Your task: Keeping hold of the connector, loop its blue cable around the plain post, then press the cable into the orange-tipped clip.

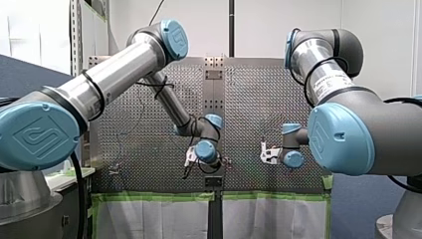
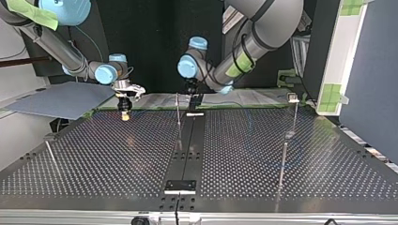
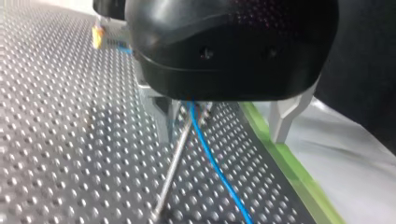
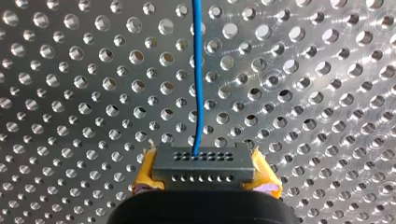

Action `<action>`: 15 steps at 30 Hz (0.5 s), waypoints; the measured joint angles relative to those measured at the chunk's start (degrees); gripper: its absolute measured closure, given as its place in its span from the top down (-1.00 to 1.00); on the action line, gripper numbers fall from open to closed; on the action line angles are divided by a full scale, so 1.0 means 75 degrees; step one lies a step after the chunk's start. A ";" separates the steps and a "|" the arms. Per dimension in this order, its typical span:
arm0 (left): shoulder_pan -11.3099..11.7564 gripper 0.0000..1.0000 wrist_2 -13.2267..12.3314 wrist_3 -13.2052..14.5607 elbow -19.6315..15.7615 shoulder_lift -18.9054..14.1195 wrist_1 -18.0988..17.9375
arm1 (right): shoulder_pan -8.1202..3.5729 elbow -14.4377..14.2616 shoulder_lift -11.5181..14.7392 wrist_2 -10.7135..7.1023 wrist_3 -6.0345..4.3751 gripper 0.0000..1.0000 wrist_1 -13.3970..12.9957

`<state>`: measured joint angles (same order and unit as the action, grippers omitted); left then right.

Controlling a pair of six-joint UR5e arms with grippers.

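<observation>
My right gripper (image 4: 205,176) is shut on a grey connector (image 4: 203,161), its yellow pads (image 4: 145,173) on both sides. The blue cable (image 4: 198,70) runs straight ahead from the connector over the perforated plate. My left gripper (image 3: 223,139) is open, its metal fingers (image 3: 282,119) wide apart. The blue cable (image 3: 212,158) and a thin plain metal post (image 3: 175,161) pass between them. In the top view my left gripper (image 2: 193,102) hangs by the thin post (image 2: 179,117) at the far middle, and my right gripper (image 2: 125,112) is to its left. I cannot make out an orange-tipped clip.
More thin posts stand on the perforated table (image 2: 117,164): one at the top view's left (image 2: 51,157), one at the near right (image 2: 281,168) and one with a pale block on top at the far right (image 2: 293,99). Green tape (image 3: 289,168) marks the table edge beside my left gripper.
</observation>
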<state>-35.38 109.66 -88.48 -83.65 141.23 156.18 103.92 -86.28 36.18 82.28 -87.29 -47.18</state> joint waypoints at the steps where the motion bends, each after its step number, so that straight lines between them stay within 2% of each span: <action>1: -0.0024 0.98 -0.0021 -0.0006 0.0000 -0.0009 -0.0007 | 0.0001 0.0000 0.0000 -0.0001 0.0002 -1.00 0.0000; 15: -0.0156 0.98 -0.0148 -0.0133 0.0000 -0.0021 -0.0119 | 0.0025 -0.0001 0.0000 0.0007 0.0000 -1.00 0.0000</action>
<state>-36.55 108.55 -89.48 -83.65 141.07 155.28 104.10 -86.29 36.18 82.33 -87.30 -47.18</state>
